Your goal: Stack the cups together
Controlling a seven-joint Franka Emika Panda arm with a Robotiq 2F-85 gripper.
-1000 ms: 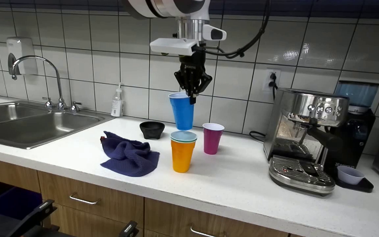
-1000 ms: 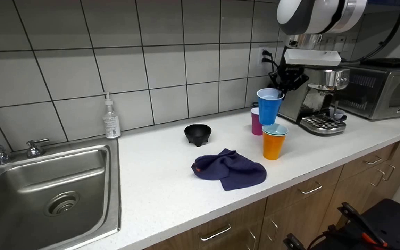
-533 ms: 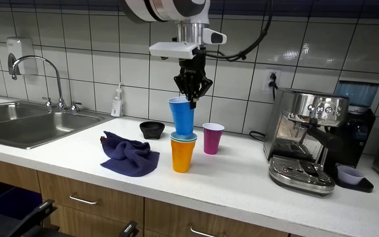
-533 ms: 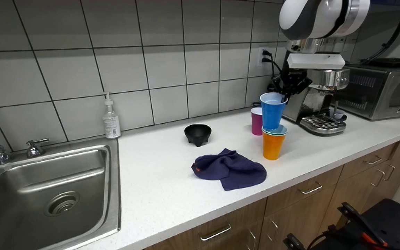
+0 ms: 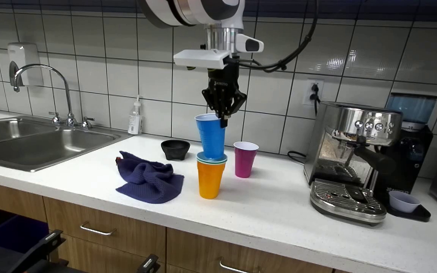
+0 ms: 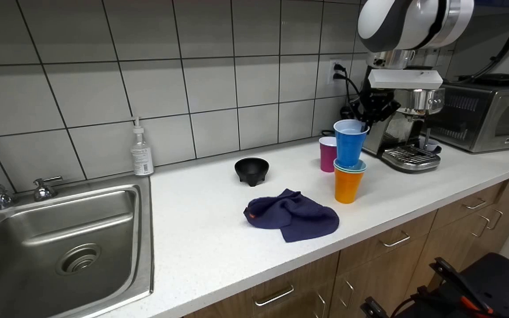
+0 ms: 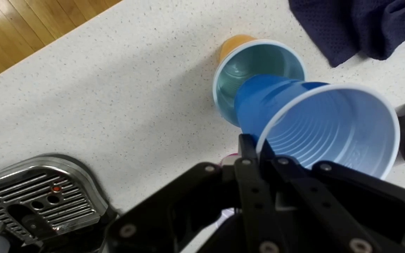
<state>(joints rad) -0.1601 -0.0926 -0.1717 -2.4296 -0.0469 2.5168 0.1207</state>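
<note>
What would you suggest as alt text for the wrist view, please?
A black pincer holds a blue cup by its rim, the cup's lower end at the mouth of a green cup nested in an orange cup. A navy cloth lies upper right, a slotted metal tray lower left.

In both exterior views, the cloth (image 5: 150,180) is lying left of the stack (image 5: 209,180). Bowl (image 5: 175,150) and cup (image 5: 245,163) are standing behind them.
</note>
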